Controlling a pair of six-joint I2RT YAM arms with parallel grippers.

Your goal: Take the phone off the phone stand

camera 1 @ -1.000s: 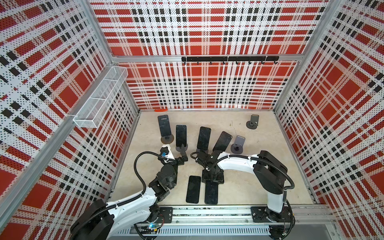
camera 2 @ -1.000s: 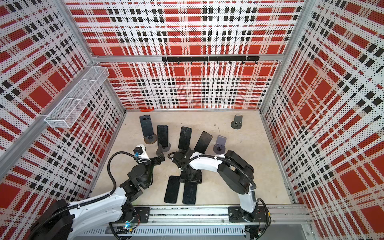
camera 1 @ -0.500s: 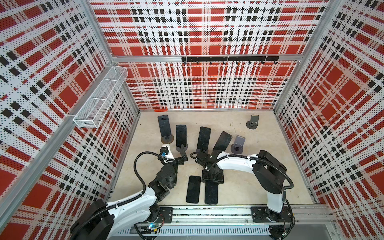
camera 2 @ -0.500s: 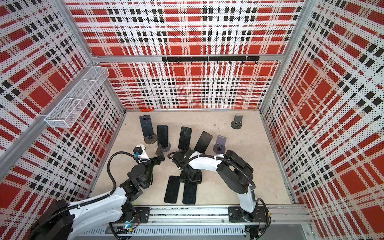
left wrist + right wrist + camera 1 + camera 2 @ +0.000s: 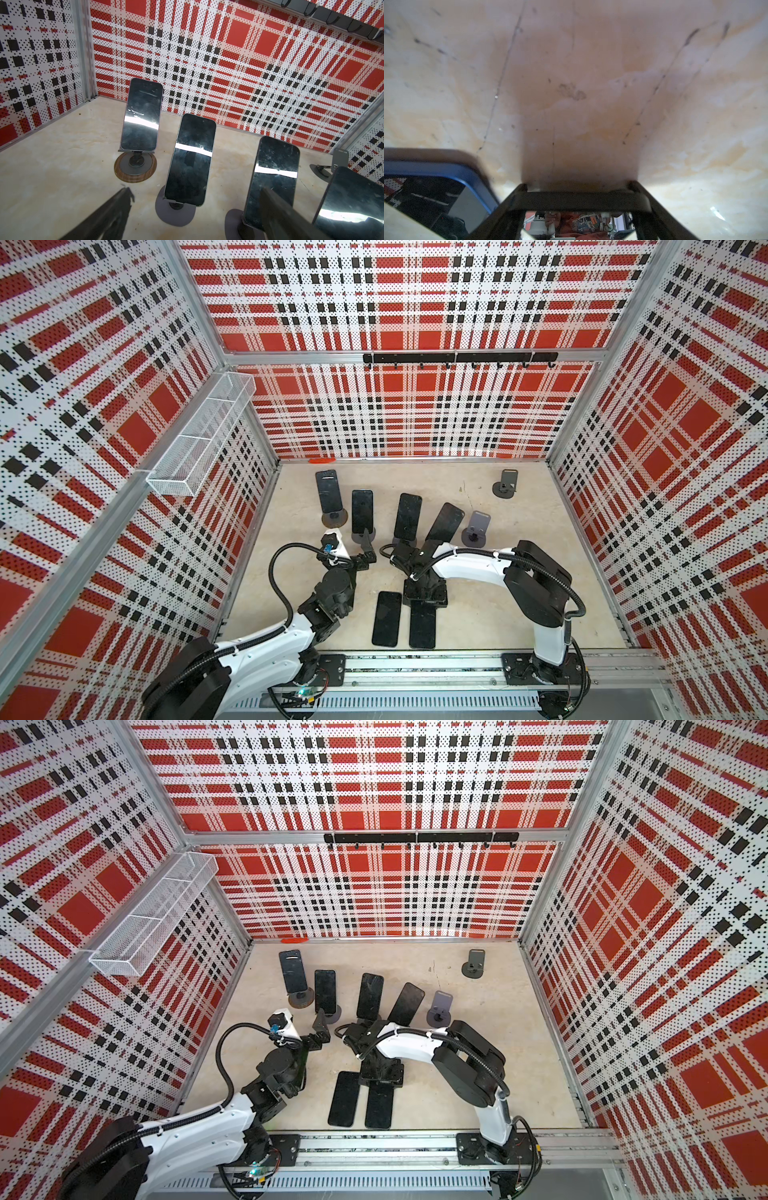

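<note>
Your right gripper (image 5: 579, 187) is clamped on a phone (image 5: 422, 626) lying flat (just right of a second flat phone (image 5: 386, 624)); your left gripper (image 5: 195, 192) stands wide apart.

Wire basket (image 5: 199, 435) hangs on the plaid side wall (image 5: 83, 406), high outboard of the left gripper (image 5: 195, 191); hook rail (image 5: 457, 358) runs high beyond it.

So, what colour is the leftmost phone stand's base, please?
Base: brown wood-grain rim, grey centre; clearest in left wrist view.

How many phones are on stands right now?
4, in a row mid-table: leftmost phone, second phone, third phone, tilted fourth phone. None seem hidden.
</note>
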